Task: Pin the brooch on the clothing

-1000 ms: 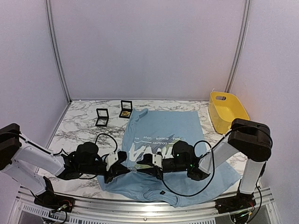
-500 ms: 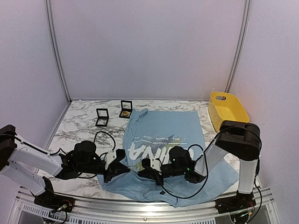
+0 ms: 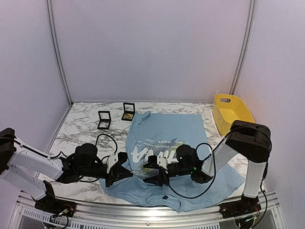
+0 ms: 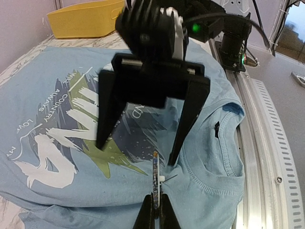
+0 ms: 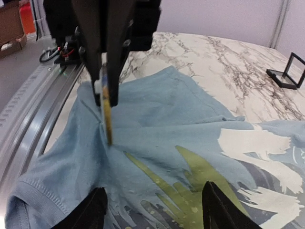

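Note:
The clothing, a light blue T-shirt (image 3: 167,133) with white lettering, lies flat on the marble table. My left gripper (image 4: 156,202) is shut on the brooch (image 4: 156,179), a thin disc seen edge-on. The disc stands upright on the fabric (image 4: 52,95) just below the collar, and its pin pokes into a small pucker of cloth. My right gripper (image 5: 155,210) faces it from the other side, open, its fingers (image 4: 188,124) held above the shirt either side of the green streak. In the right wrist view the brooch (image 5: 106,114) hangs from the left gripper (image 5: 106,90) above the shirt (image 5: 190,109).
A yellow bin (image 3: 232,113) stands at the back right. Two small black display boxes (image 3: 104,119) (image 3: 128,112) sit beyond the shirt's far left corner. The aluminium rail (image 3: 143,212) runs along the near edge, close to the shirt's collar.
My right gripper was shut close to the brooch and has now spread its jaws wide. The left gripper has kept still with the brooch.

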Controlling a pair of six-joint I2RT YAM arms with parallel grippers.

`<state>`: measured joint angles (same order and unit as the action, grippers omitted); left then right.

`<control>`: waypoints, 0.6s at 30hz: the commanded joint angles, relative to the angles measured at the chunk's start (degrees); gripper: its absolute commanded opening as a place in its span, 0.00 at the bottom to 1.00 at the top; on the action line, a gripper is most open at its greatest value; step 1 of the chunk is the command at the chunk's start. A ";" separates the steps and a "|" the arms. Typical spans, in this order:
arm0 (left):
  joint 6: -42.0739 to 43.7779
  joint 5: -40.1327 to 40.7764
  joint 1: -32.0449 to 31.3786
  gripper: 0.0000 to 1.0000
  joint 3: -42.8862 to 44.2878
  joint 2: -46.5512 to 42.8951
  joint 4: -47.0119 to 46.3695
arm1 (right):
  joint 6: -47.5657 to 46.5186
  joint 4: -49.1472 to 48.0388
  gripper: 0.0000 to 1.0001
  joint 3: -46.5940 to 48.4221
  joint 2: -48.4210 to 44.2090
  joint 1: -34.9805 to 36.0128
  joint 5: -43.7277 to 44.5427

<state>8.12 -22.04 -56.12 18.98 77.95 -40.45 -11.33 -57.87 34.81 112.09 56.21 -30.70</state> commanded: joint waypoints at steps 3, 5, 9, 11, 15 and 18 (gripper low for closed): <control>1.91 -0.21 -0.04 0.00 0.79 -0.94 0.16 | 0.77 8.88 0.82 3.29 -8.25 -3.96 -12.92; 2.34 0.11 -0.04 0.00 0.82 -1.03 0.36 | 0.08 13.25 0.76 6.23 -7.05 -3.47 -16.40; 2.70 0.41 -0.04 0.00 0.75 -1.17 0.63 | -1.40 14.98 0.54 8.61 -4.11 -2.99 -18.72; 2.67 0.40 -0.04 0.00 0.70 -1.09 0.68 | -1.53 14.97 0.48 9.81 -3.08 -2.55 -19.44; 2.94 0.42 -0.04 0.00 0.87 -1.00 0.71 | -1.76 15.22 0.38 11.80 -1.60 -0.94 -20.23; 2.94 0.29 -0.04 0.00 0.88 -0.87 0.70 | 0.17 12.60 0.37 11.75 -0.44 -0.07 -19.96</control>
<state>10.31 -21.80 -56.12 18.98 77.91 -40.38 -12.32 -43.97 44.84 110.30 54.65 -48.86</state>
